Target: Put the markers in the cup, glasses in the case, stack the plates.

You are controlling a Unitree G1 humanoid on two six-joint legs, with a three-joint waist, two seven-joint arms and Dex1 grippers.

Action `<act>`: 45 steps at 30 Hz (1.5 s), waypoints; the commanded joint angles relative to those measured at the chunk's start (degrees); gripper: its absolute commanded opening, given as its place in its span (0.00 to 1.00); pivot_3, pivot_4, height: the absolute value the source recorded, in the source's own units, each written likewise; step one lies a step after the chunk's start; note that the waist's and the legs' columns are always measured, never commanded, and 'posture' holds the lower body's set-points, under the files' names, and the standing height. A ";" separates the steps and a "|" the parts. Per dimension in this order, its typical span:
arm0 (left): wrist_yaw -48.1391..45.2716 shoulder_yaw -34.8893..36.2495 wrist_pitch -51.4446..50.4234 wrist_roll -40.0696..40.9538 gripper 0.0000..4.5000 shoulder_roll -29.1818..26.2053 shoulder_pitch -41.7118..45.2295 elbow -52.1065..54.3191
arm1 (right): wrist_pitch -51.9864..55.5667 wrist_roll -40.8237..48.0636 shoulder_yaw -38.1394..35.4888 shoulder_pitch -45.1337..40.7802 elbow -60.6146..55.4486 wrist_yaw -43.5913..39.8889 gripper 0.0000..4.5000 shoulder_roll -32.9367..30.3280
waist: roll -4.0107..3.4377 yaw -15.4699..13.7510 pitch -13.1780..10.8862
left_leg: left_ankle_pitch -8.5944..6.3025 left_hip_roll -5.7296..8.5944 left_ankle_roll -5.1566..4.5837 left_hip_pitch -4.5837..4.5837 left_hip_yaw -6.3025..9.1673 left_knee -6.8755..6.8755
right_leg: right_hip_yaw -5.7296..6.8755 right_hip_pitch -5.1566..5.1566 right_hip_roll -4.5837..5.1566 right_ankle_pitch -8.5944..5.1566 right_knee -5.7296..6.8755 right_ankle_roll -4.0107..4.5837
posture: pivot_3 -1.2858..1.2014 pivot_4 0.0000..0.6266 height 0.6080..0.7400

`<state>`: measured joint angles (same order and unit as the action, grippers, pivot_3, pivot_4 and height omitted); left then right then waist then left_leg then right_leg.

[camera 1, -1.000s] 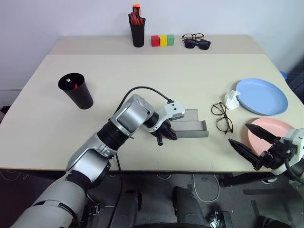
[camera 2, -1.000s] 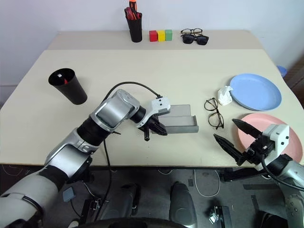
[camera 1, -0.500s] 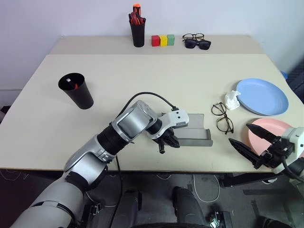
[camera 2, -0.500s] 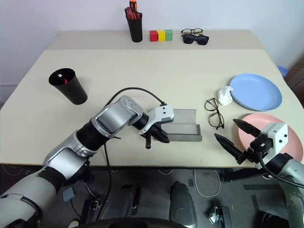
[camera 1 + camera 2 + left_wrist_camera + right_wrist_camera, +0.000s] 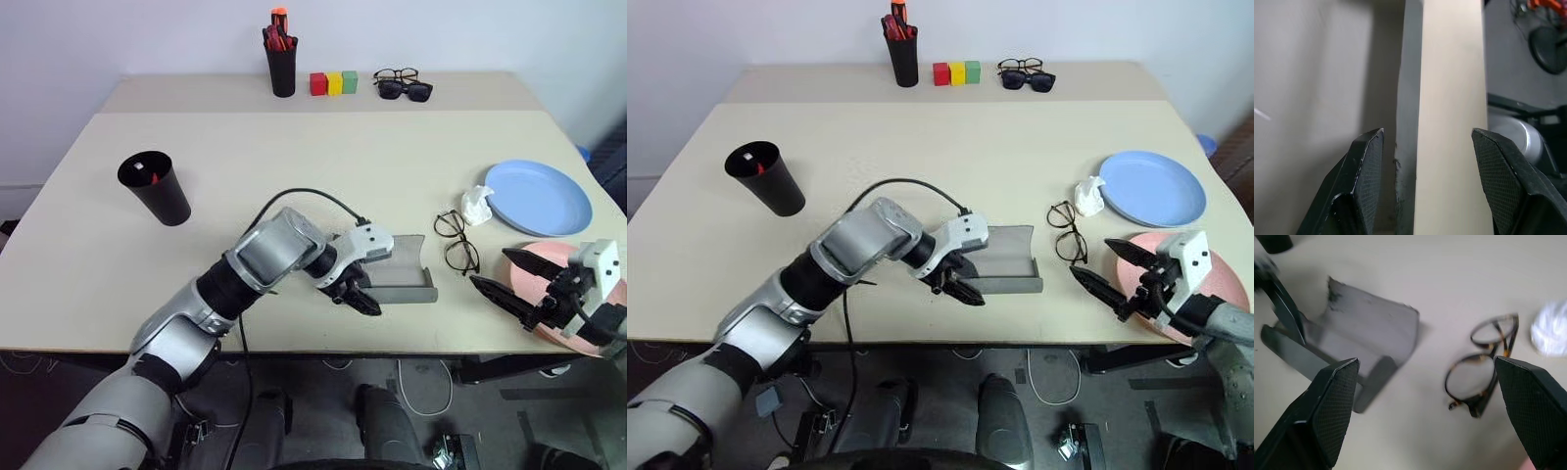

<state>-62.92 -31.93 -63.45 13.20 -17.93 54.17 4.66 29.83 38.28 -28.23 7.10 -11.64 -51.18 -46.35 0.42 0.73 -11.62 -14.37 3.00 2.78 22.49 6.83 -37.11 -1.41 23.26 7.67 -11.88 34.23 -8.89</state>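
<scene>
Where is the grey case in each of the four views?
Left eye view: case, near the table's front edge, lid up.
Right eye view: case, beside the left gripper.
Left wrist view: cannot tell.
Right wrist view: case, open.
Shared landmark: glasses, between case and plates.

Both head eyes are looking down over the whole table (image 5: 294,176). The left wrist camera is hugging its near edge; the right is facing the case (image 5: 1366,340) and glasses (image 5: 1484,364).

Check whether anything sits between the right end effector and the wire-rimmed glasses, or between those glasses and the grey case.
Nothing visible does. Bare table separates the open right end effector from the glasses, and the glasses from the open case.
</scene>
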 commanded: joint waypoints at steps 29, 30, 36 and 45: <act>8.97 22.12 16.17 14.60 0.64 -15.78 -29.66 24.34 | 2.89 -18.24 24.58 -46.83 56.45 -22.07 1.00 -5.25 | -0.03 0.55 0.01 | 0.01 0.02 0.01 -0.05 -0.10 -0.03 | -0.08 0.00 0.00 0.17 0.02 -0.11 | 0.52 0.24 1.00; 9.22 22.30 16.19 14.89 0.64 -16.00 -29.75 24.41 | 2.70 -18.59 24.67 -47.43 57.02 -22.22 1.00 -4.81 | -0.04 0.58 0.01 | 0.01 0.01 0.01 -0.06 -0.10 -0.02 | -0.08 0.00 -0.01 0.17 0.02 -0.11 | 0.52 0.24 1.00; 9.97 23.23 16.78 16.03 0.64 -17.89 -31.17 25.44 | 1.69 -20.52 25.02 -50.15 59.25 -23.23 1.00 -2.53 | -0.04 0.50 0.01 | 0.02 0.01 0.02 -0.06 -0.10 -0.02 | -0.08 0.01 -0.01 0.17 0.03 -0.12 | 0.52 0.24 1.00; 11.28 23.25 16.95 16.59 0.65 -18.60 -31.80 26.41 | 0.48 -22.46 25.28 -51.47 61.55 -24.05 0.80 -0.87 | -0.04 0.42 0.01 | 0.02 0.02 0.02 -0.05 -0.10 -0.01 | -0.08 0.00 -0.01 0.17 0.02 -0.11 | 0.52 0.24 1.00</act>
<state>-51.95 -9.99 -47.14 28.81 -36.03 22.63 28.54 31.28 16.05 -2.47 -43.16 49.72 -74.59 -47.11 0.37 1.15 -11.61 -14.35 3.02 2.80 22.43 6.73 -37.12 -1.49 23.26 7.66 -11.71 34.25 -9.00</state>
